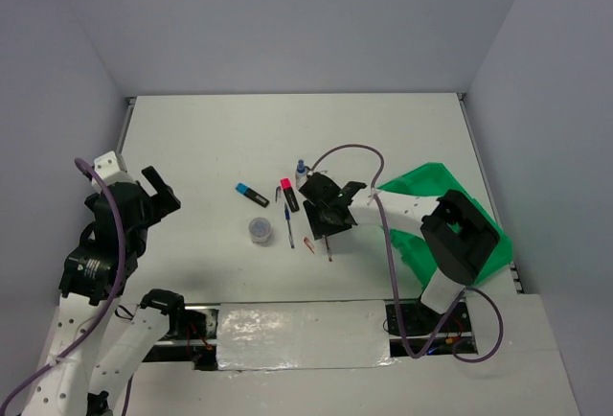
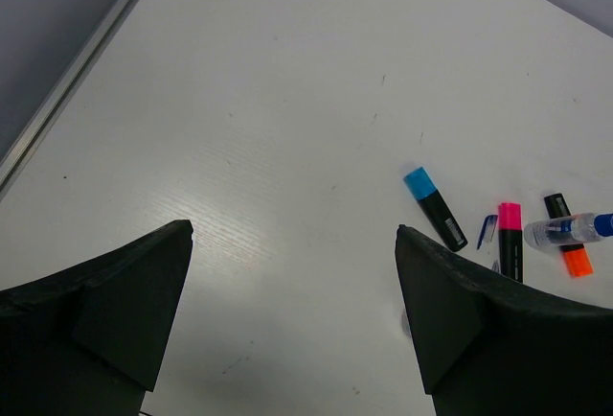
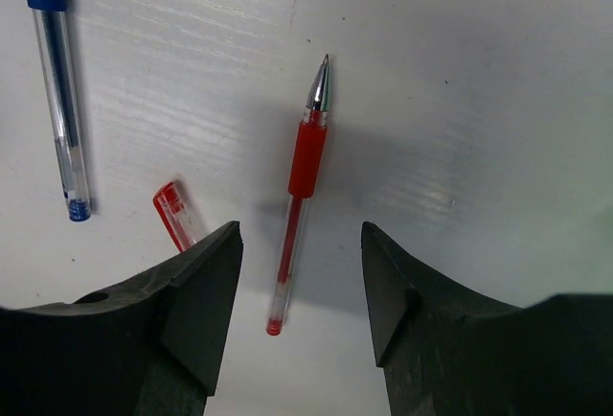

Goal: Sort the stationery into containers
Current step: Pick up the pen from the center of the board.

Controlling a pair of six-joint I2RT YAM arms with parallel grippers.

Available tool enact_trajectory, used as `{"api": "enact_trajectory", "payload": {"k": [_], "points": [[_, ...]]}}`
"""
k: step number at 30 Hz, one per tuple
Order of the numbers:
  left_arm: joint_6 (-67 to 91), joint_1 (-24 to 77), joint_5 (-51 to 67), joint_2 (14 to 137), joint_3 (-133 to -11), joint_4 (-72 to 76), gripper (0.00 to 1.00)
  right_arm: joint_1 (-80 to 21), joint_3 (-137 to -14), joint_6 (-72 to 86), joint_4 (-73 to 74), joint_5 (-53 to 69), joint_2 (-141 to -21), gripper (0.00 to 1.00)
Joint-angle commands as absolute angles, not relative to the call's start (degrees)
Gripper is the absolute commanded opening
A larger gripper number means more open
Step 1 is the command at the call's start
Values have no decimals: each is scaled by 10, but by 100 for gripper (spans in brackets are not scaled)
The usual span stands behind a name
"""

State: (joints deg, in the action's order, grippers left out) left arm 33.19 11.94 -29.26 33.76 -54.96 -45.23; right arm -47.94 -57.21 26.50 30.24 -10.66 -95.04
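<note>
The right gripper (image 3: 302, 243) hangs low over the red pen (image 3: 306, 157), fingers half apart either side of its rear end, gripping nothing. The pen lies uncapped on the table (image 1: 211, 148), its cap (image 3: 172, 213) beside it, near the green tray (image 1: 421, 181). The left gripper (image 2: 294, 234) is spread wide, empty.

Overhead and right wrist (close) share red pen (image 3: 306, 152).

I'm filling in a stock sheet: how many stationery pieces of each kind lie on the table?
Highlighters: 3: blue highlighter, pink highlighter, orange highlighter
Pens: 2: blue pen, red pen
Bottle: 1
Tub: 1
Loose red cap: 1
Loose blue cap: 1
Total: 9
</note>
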Motion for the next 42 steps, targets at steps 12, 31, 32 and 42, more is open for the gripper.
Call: {"api": "enact_trajectory", "payload": {"k": [12,31,32,42], "points": [[329,135,-295,327,-549,-435,99,-477,-582,251,313,-79,-1003,42],[321,142,-287,336,-567,-439,99,-479,-490,292,288,-122,-894,0],[306,142,-254,335,-573,-433,99,-479,-486,296,291,-133,-865,0],[502,228,-115,422,-522,-331,93,-477,-548,306,486,-241,-596,0]]}}
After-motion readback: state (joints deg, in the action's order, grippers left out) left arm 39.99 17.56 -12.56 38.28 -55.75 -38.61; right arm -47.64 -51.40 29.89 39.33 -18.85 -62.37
